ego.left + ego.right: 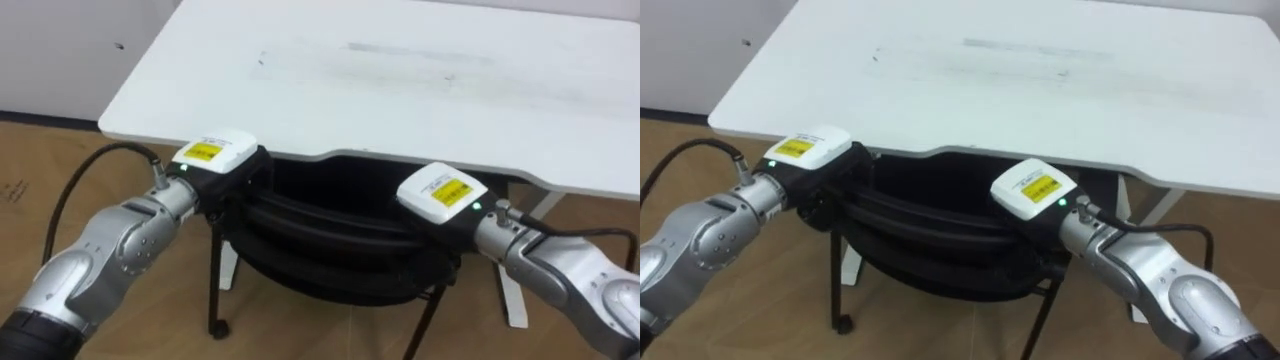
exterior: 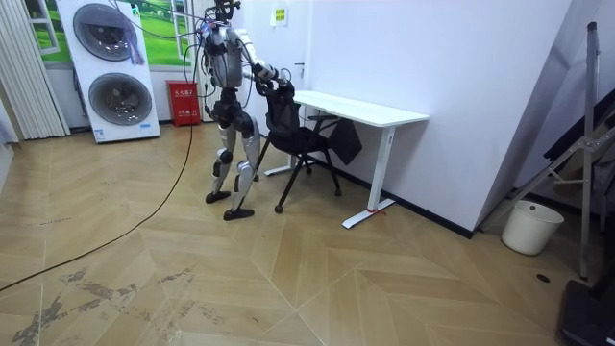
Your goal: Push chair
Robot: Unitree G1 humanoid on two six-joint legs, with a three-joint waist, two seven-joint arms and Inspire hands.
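Observation:
A black chair (image 1: 330, 250) stands with its backrest at the near edge of the white desk (image 1: 400, 80), its seat tucked under the top. My left hand (image 1: 213, 160) rests on the backrest's left top corner. On the right top corner lies my right hand (image 1: 445, 200). Both hands show their backs to me, and the black backrest blends with what lies beneath them. In the room view I stand upright behind the chair (image 2: 288, 125), arms stretched forward to it, at the desk's (image 2: 365, 109) end.
The desk's white leg (image 1: 515, 290) stands right of the chair. Two stacked washing machines (image 2: 115, 67) and a red box (image 2: 184, 103) stand behind me. A white bucket (image 2: 530, 226) sits by the wall at the room view's right. Wooden floor lies all round.

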